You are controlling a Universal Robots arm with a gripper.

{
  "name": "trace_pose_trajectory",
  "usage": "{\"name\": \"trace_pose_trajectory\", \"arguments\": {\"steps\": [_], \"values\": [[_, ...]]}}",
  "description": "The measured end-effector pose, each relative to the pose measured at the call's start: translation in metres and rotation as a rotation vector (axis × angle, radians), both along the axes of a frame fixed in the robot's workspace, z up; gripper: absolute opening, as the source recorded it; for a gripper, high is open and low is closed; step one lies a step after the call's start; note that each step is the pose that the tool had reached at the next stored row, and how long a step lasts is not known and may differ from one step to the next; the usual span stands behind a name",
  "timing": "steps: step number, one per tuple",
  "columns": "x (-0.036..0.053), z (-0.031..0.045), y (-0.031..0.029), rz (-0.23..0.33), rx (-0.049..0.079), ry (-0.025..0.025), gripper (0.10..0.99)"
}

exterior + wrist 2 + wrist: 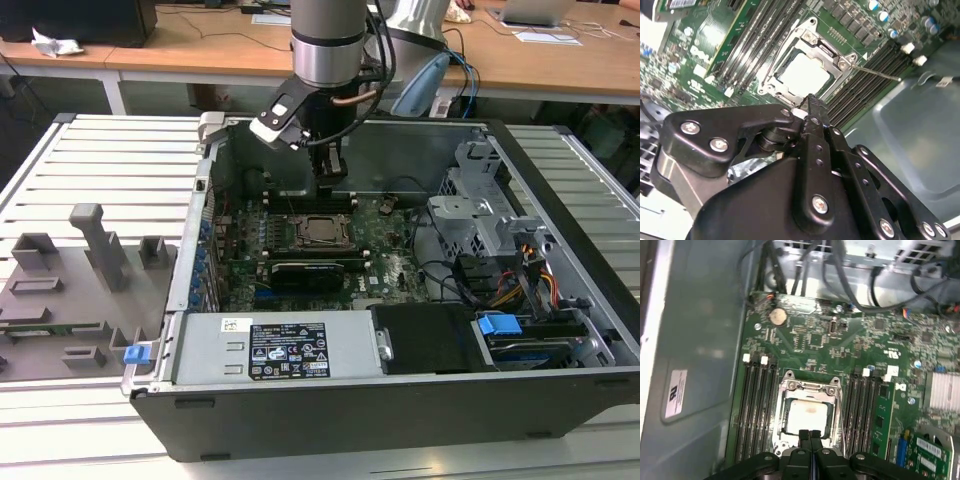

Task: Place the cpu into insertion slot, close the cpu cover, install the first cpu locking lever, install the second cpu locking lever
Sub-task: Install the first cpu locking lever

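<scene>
Black two-finger gripper is pressed shut with nothing between its tips, poised above the socket.

The small square cpu with a pale metal top lies flat and face up in the silver-rimmed insertion slot. The thin silver-grey cpu cover frame is down around it.

- **Handling (judgement):** The chip is light, stiff and fragile underneath, so edges only. The cover is thin, springy and slick.
- **Orientation:** The square chip has no long axis.
- **Lever:** A thin steel wire lever juts from the socket corner, its long axis slanting across the long black memory slots. It is possibly unlatched, but that is hard to tell.
</scene>
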State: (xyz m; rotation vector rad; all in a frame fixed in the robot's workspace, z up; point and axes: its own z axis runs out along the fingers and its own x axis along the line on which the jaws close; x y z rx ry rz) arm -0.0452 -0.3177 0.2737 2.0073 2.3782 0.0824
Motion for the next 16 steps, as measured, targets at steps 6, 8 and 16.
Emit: {"name": "trace_pose_trajectory", "arguments": {"steps": [6,8,16], "values": [[-0.0005,-0.0003,0.0000,0.149,0.000,0.0009,0.106],[-0.0008,-0.0003,0.0000,0.170,-0.001,0.0010,0.106],[-0.0009,-0.0002,-0.0002,0.293,-0.007,0.0015,0.106]]}}
